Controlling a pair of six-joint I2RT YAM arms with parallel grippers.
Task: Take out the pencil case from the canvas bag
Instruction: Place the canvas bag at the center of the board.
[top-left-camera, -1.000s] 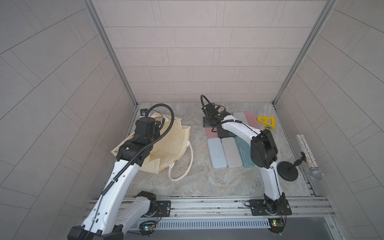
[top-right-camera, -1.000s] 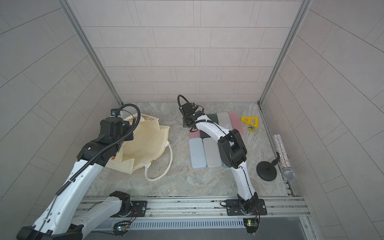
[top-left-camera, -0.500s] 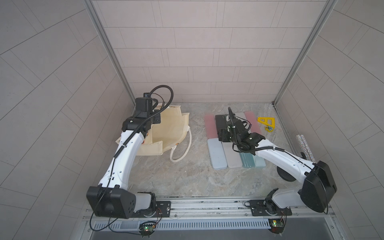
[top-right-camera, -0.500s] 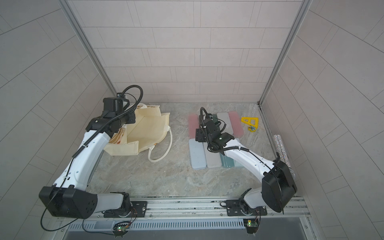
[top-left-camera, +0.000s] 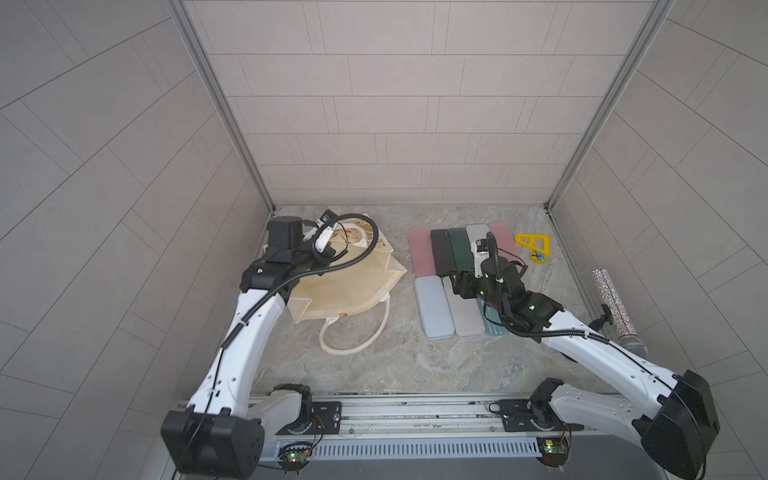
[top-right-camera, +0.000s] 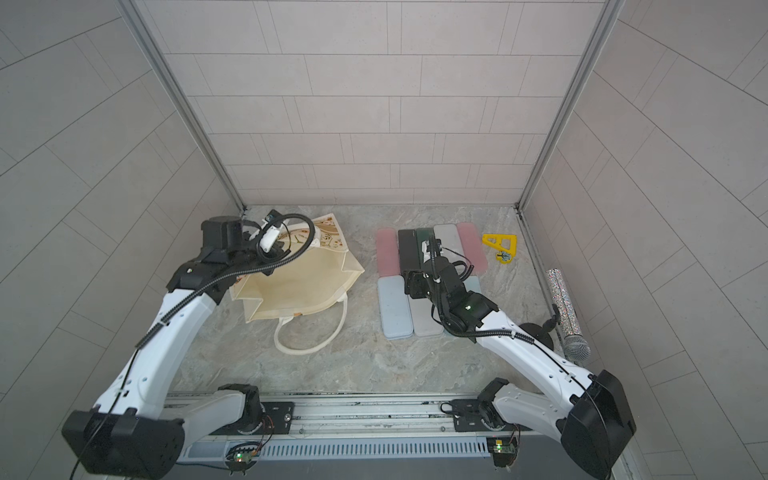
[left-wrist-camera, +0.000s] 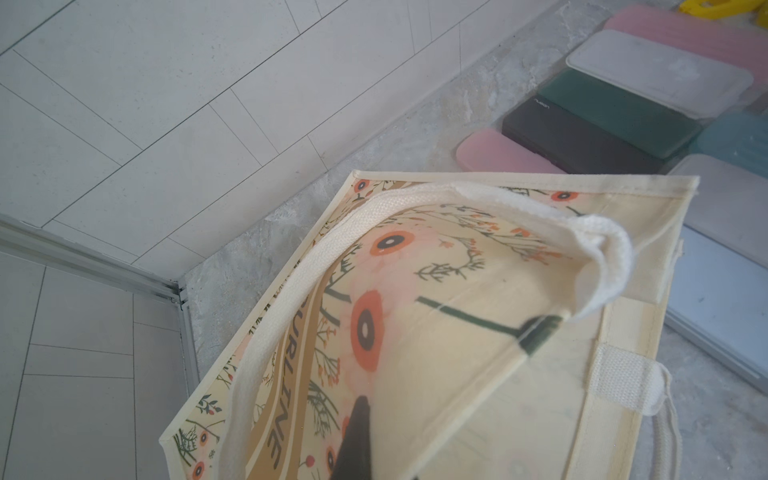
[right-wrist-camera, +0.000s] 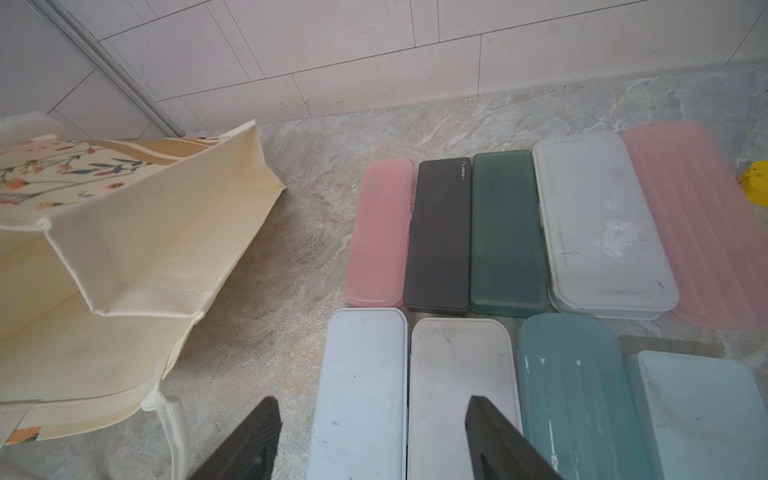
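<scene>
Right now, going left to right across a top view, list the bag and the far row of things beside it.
canvas bag → narrow pink case → black case → dark green case → white case → wide pink case → yellow triangle

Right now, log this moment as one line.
left gripper: shut on canvas bag | right gripper: open, empty, above pencil cases

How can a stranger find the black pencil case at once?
Beside the canvas bag, on the right arm's side, lie two rows of flat cases. In the row nearer the back wall, the black case is second from the bag, between a narrow pink case and a dark green case. Only it is opaque black, with small pale lettering.
</scene>
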